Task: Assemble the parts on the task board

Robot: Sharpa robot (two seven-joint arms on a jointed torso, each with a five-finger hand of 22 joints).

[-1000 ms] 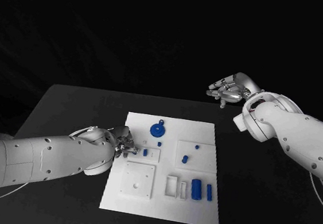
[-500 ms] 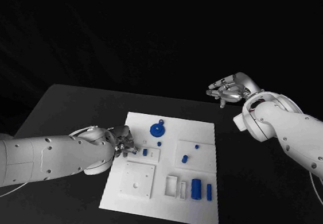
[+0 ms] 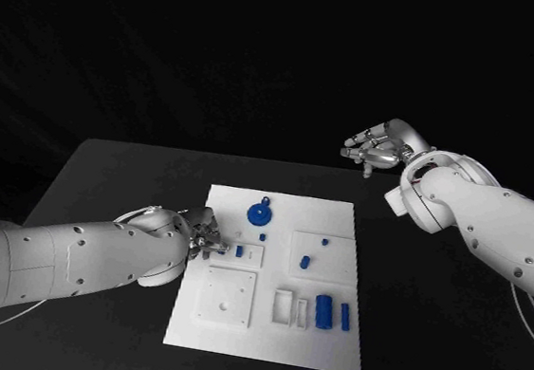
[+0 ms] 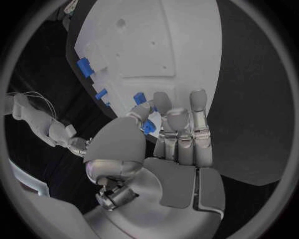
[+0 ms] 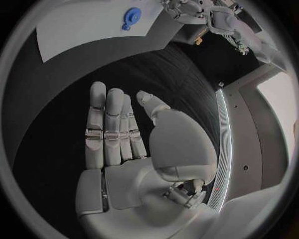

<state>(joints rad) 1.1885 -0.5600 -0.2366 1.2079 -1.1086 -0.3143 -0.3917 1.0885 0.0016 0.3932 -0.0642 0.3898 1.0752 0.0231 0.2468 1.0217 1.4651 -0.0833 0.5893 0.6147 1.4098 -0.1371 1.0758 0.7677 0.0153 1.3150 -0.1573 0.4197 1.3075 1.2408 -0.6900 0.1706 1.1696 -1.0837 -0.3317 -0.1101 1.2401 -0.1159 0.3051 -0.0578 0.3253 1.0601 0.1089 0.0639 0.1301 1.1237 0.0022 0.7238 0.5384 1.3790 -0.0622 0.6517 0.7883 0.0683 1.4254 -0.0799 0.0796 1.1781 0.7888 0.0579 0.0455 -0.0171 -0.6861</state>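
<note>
The white task board [image 3: 344,222] lies mid-table with a round blue part [image 3: 259,214] near its far side. Two blue cylinders [image 3: 324,310] sit near its front right. My left hand [image 3: 192,235] is low at the board's left edge. In the left wrist view, the left hand [image 4: 168,134] pinches a small blue part [image 4: 148,127] between thumb and a finger, and another blue peg [image 4: 139,98] stands just beyond. My right hand [image 3: 382,147] hangs high past the table's far edge, and in its own wrist view this hand [image 5: 124,134] has its fingers straight and holds nothing.
A square white plate [image 3: 228,296] with holes and a white slotted block [image 3: 286,307] sit at the board's front. Small blue pegs [image 3: 304,261] stand near the board's middle. Black table [image 3: 434,348] extends on both sides.
</note>
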